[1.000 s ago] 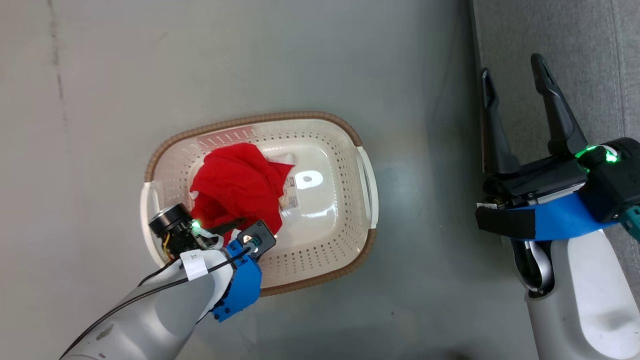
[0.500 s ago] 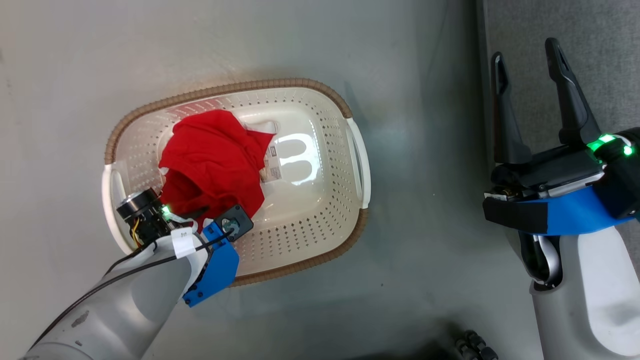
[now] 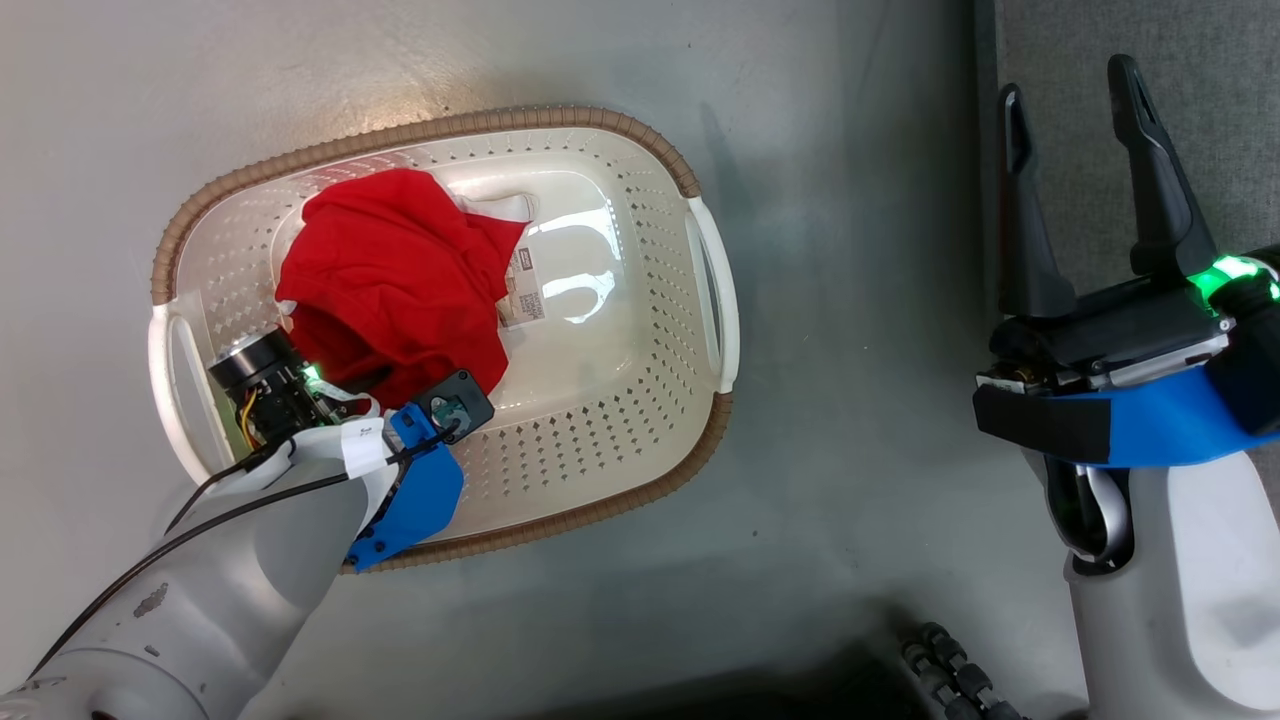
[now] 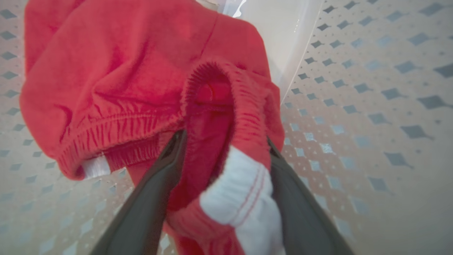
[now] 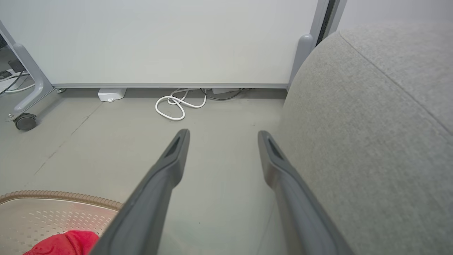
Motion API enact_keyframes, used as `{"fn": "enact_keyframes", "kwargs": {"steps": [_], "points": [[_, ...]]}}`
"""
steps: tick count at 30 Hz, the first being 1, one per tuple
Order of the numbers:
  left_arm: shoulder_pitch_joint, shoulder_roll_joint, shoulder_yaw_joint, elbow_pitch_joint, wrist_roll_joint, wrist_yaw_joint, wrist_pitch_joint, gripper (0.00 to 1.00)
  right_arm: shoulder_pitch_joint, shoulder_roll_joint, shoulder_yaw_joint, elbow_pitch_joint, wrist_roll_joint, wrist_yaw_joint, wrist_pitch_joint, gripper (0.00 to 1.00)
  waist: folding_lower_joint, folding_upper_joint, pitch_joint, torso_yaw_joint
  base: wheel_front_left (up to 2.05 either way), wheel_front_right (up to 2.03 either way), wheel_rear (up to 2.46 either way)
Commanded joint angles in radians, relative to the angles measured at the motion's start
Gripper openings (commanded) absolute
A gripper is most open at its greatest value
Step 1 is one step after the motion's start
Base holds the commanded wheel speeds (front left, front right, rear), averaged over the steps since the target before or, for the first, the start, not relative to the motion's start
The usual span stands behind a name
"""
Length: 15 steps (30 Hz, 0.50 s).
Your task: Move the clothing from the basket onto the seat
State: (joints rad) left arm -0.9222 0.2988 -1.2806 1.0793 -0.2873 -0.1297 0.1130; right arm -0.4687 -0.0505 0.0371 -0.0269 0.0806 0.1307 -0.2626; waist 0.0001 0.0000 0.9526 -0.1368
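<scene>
Clothing (image 3: pixel 390 270) lay heaped red at the left end of the basket (image 3: pixel 620 470), none of it on the strip of seat (image 3: pixel 1200 40) in view. The left gripper (image 4: pixel 224 138) reached inside the basket, its two fingers open on either side of a bunched elastic hem with a white stripe and just starting to close, so the grasp was not yet made. The right gripper (image 3: pixel 1067 80) hung spread wide and empty at the seat's edge, well apart from the basket. By my reading the task was barely started: grasping, lifting, carrying across and laying down all remained.

Glossy plastic basket (image 3: pixel 620 440), seemingly fleecy clothing (image 3: pixel 390 270)
</scene>
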Motion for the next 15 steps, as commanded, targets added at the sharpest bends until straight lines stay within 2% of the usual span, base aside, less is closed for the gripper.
{"fn": "enact_keyframes", "kwargs": {"steps": [1, 2, 8, 15], "points": [[-0.015, -0.002, -0.002, 0.005, 0.006, -0.001, 0.0, 0.47, -0.01, 0.0, -0.003, 0.001, 0.001, 0.0, -0.003, 1.0, -0.0001, 0.0, -0.002, 0.001, 0.0, 0.0, 0.0], [-0.017, -0.003, -0.002, 0.007, 0.007, -0.001, -0.005, 0.0, -0.012, 0.0, -0.003, 0.003, 0.002, 0.0, -0.003, 1.0, -0.0001, 0.0, -0.003, 0.0, 0.0, 0.0, 0.0], [-0.021, -0.01, -0.002, 0.019, 0.006, -0.001, -0.026, 0.0, -0.02, 0.0, 0.0, 0.008, 0.008, 0.0, -0.003, 1.0, -0.0001, 0.0, -0.018, -0.002, 0.0, 0.0, 0.0], [-0.021, -0.032, -0.002, 0.02, -0.029, -0.001, -0.108, 0.0, -0.01, 0.0, -0.008, 0.018, 0.009, 0.0, -0.003, 1.0, -0.0001, 0.0, -0.059, 0.011, 0.0, 0.0, 0.0]]}}
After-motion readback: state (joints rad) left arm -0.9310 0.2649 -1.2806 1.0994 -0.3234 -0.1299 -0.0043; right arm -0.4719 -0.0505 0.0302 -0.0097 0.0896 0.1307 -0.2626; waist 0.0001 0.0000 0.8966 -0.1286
